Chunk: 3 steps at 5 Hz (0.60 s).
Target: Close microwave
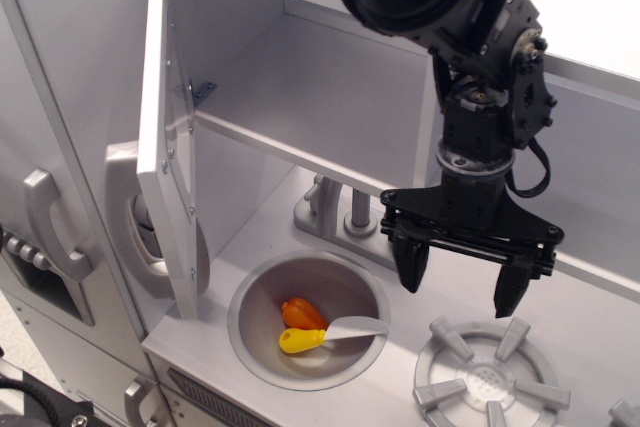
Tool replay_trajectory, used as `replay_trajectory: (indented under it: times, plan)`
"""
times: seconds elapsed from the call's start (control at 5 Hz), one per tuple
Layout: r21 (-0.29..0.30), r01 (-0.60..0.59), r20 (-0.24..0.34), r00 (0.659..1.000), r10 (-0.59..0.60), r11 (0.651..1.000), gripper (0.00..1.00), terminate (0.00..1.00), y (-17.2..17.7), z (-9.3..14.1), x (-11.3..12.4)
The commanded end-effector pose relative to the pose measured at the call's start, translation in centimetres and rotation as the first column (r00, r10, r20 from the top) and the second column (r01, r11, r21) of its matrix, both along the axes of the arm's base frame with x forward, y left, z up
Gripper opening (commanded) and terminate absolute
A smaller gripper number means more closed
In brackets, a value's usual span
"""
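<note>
While hanging over the bench (400,367) between sink (262,292) and burner (490,379), tool (462,279) spread wide, fingers empty. Microwave (300,67) up at left, door (163,137) swung out edge-on, well apart from tool. Down in sink, orange piece and a yellow-handled knife with a pale blade (355,327). Faucet (340,209) just behind.

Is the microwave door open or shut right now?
Open. The microwave door is swung out nearly edge-on to the camera, exposing the bare compartment behind it. The gripper hangs apart from it, jaws spread.
</note>
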State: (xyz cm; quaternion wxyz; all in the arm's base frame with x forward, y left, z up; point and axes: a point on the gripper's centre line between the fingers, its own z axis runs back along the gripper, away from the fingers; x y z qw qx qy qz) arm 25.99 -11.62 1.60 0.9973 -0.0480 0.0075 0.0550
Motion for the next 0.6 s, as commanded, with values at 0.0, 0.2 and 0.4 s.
replay_trajectory:
  times: [0.0,0.2,0.4]
  plan:
    - [0.000,0.000,0.000,1.000,0.000,1.000,1.00,0.00,0.0,0.0,0.0]
    - [-0.046,-0.028,0.066,0.997,0.031,0.999,1.00,0.00,0.6,4.6,-0.8]
    - [-0.129,-0.030,0.097,0.994,0.042,0.991,1.00,0.00,2.2,8.6,-2.0]
